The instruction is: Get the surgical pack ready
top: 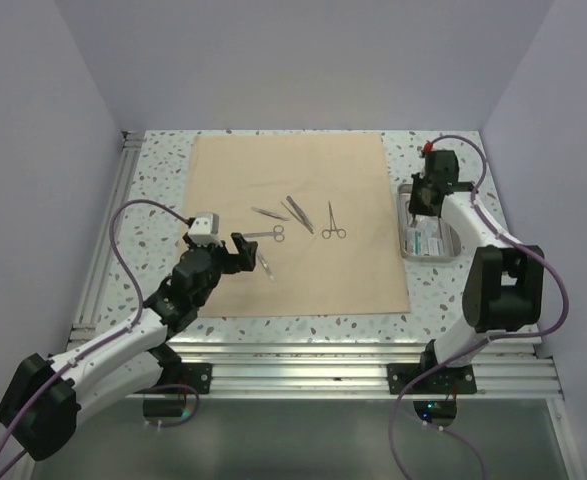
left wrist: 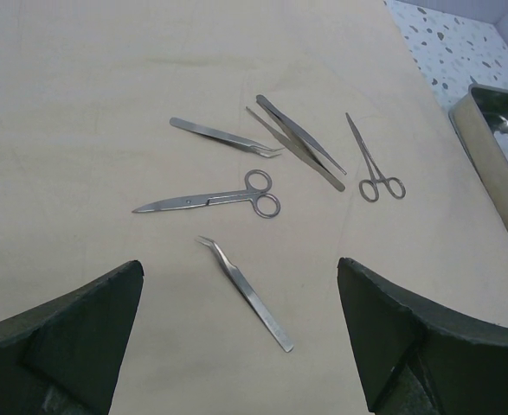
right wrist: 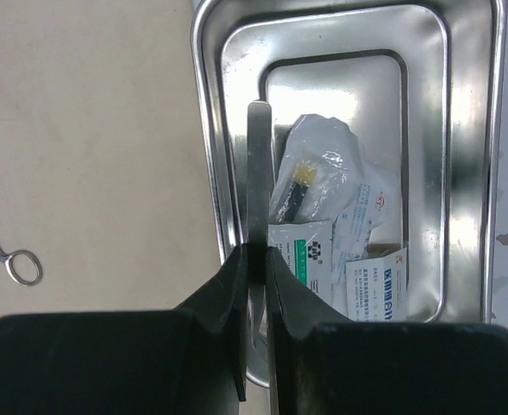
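Observation:
The tan cloth sheet (top: 293,190) lies flat on the table. On it rest scissors (left wrist: 210,199), ring-handled forceps (left wrist: 370,164), straight tweezers (left wrist: 297,143), and two curved tweezers (left wrist: 223,137) (left wrist: 245,294). My left gripper (left wrist: 239,264) hangs open well above the table, to the left of the nearer curved tweezers, touching nothing. To the right of the cloth stands the steel tray (right wrist: 206,130) with clear packets (right wrist: 323,190) inside. My right gripper (right wrist: 258,255) is shut on a thin flat metal instrument (right wrist: 258,173), seen edge-on. It hangs over the tray's left side.
Speckled tabletop (top: 163,170) borders the cloth on all sides. An aluminium rail (top: 103,240) runs along the left, with more rails at the near edge. The left arm's cable (top: 123,225) loops over the left border.

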Robot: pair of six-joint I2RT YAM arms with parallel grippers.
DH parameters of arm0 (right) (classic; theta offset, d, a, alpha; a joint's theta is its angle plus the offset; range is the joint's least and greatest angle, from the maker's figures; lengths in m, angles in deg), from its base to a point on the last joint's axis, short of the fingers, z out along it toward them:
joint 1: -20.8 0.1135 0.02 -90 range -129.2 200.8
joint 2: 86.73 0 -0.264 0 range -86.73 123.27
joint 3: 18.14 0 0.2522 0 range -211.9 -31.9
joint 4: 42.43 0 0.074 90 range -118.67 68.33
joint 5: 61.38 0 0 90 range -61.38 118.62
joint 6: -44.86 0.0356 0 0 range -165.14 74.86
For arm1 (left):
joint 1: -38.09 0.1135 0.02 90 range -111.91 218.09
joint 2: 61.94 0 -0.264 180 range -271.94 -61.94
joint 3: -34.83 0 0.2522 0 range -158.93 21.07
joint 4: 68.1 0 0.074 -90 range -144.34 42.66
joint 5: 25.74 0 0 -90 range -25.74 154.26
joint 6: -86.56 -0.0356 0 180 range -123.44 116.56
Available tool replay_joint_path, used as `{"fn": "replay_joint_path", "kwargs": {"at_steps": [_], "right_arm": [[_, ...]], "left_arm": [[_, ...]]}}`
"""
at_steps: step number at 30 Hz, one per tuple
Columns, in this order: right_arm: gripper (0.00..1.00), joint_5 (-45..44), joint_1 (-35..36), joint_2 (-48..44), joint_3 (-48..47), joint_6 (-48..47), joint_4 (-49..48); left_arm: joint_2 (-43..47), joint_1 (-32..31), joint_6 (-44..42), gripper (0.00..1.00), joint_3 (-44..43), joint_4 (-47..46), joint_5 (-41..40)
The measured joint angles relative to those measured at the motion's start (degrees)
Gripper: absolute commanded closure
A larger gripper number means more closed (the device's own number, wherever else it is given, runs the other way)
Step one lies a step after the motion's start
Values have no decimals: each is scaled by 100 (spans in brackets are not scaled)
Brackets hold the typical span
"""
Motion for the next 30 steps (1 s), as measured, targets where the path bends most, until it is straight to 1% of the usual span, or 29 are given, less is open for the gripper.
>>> {"fn": "replay_joint_path", "kwargs": {"at_steps": [5, 10, 19, 21, 22, 24, 25, 28, 30], "right_arm": [[100, 37, -26, 160, 2, -101, 39], [100, 31, -22, 555, 2, -181, 50], [100, -258, -22, 925, -28, -260, 57], [94, -321, -22, 1014, -50, -258, 63], [84, -376, -22, 1064, -63, -256, 63], [75, -435, -22, 1167, -118, -238, 120], [69, -476, -22, 1213, -144, -221, 138], [61, -538, -22, 1279, -197, -181, 184], [52, -564, -22, 1274, -225, -153, 197]], "left_arm": [[37, 0, 2, 3, 37, -20, 13], [-22, 0, 2, 3, 42, -22, 50], [-39, 0, 4, 3, 42, -28, 79], [-39, 0, 4, 3, 42, -28, 87], [-39, 0, 7, 3, 42, -28, 92], [-39, 0, 7, 3, 42, -28, 94], [-39, 0, 7, 3, 42, -28, 92], [-37, 0, 4, 3, 42, -26, 90], [-37, 0, 4, 3, 42, -26, 87]]}}
